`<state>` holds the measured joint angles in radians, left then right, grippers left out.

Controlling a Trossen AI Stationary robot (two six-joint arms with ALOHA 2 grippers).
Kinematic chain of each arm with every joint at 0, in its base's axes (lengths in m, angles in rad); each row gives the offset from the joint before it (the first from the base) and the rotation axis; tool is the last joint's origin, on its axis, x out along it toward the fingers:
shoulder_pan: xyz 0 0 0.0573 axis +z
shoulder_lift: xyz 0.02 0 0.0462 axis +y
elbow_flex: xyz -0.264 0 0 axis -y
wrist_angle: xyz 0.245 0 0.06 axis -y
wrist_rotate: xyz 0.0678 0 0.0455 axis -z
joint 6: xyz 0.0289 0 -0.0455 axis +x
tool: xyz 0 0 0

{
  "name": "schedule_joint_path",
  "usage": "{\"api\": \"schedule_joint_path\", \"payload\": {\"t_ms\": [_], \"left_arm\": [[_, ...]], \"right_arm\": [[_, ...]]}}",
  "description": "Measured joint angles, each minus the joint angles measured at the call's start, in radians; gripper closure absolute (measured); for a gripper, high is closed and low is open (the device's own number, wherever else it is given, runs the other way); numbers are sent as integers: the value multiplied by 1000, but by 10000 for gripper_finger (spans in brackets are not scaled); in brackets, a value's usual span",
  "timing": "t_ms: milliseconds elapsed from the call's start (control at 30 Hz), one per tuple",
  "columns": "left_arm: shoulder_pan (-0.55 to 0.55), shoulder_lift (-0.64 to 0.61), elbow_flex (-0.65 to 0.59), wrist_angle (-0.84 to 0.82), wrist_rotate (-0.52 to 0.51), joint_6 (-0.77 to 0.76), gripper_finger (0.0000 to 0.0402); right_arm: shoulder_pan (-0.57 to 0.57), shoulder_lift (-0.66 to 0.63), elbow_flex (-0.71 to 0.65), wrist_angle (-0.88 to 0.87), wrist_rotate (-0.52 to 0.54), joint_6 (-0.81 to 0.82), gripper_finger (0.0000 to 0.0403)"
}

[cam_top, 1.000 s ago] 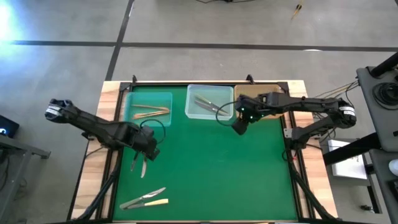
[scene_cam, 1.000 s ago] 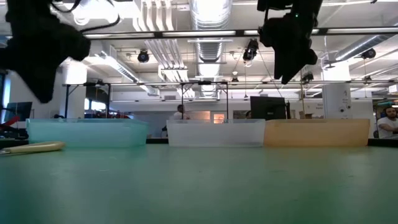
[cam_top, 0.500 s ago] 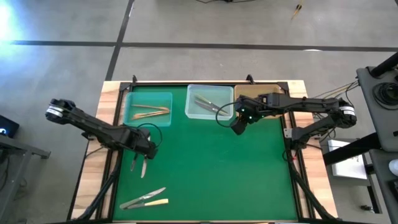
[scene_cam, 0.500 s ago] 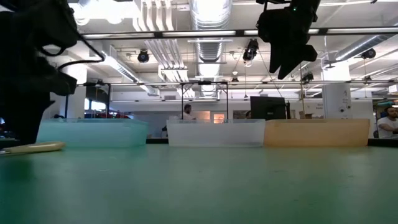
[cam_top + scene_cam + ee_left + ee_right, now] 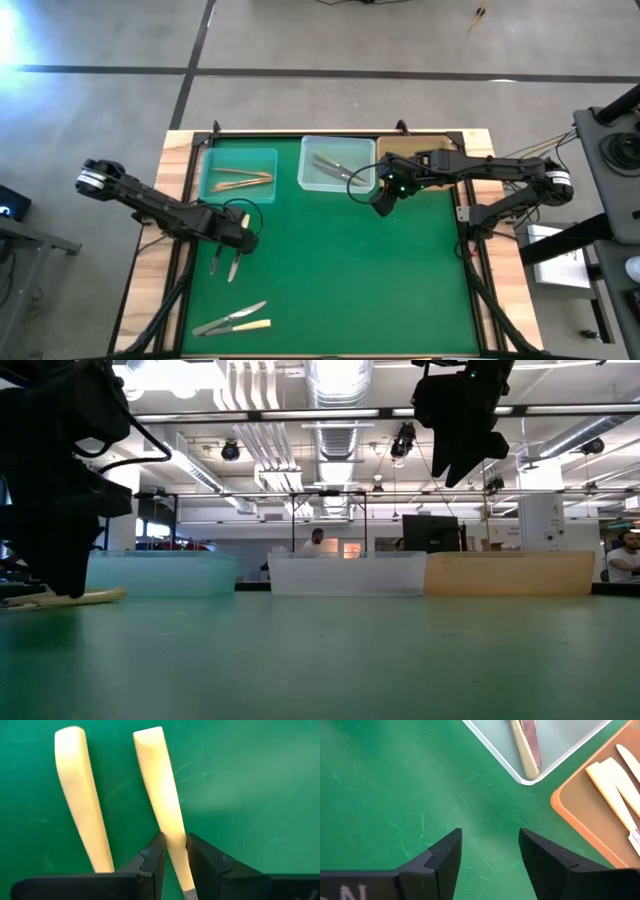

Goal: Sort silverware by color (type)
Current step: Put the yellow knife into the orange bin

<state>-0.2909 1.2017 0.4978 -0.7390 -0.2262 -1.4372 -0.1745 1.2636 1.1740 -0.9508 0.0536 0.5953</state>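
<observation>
My left gripper (image 5: 238, 237) is down at the green mat's left side, shut on one of two cream-handled silverware pieces (image 5: 167, 810) that lie side by side; the second piece (image 5: 82, 805) rests flat on the mat beside it. In the high view their grey ends (image 5: 224, 264) stick out toward the near edge. My right gripper (image 5: 381, 206) hangs open above the mat, near the clear tray (image 5: 337, 165) and touching nothing. Two more pieces (image 5: 232, 320) lie near the front edge. My left gripper pinches the cream handle (image 5: 176, 851) of one piece between its two fingers (image 5: 152, 855), coming from above and pointing down. The fingers sit across the handle, toward its grey-metal end. The piece lies on the mat, its broad free end (image 5: 148, 740) pointing away from the fingers.
Three trays line the far edge: a teal one (image 5: 240, 172) with golden pieces, the clear one with silver pieces (image 5: 526, 745), and an orange one (image 5: 600, 800) with cream pieces (image 5: 612, 787). The mat's middle and right side are bare green. People stand in the room behind the table.
My left gripper has come down from above the mat onto the two cream-handled pieces and shifted slightly toward the table's right. In the low view the cream piece beside it now lies a little farther right. My right gripper has risen slightly.
</observation>
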Motion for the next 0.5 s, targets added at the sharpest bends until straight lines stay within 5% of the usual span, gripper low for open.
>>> {"api": "schedule_joint_path", "payload": {"t_ms": [500], "left_arm": [[2,191,72,-44,-20,-36,367]], "right_arm": [[0,0,0,1,-2,-3,216]]}}
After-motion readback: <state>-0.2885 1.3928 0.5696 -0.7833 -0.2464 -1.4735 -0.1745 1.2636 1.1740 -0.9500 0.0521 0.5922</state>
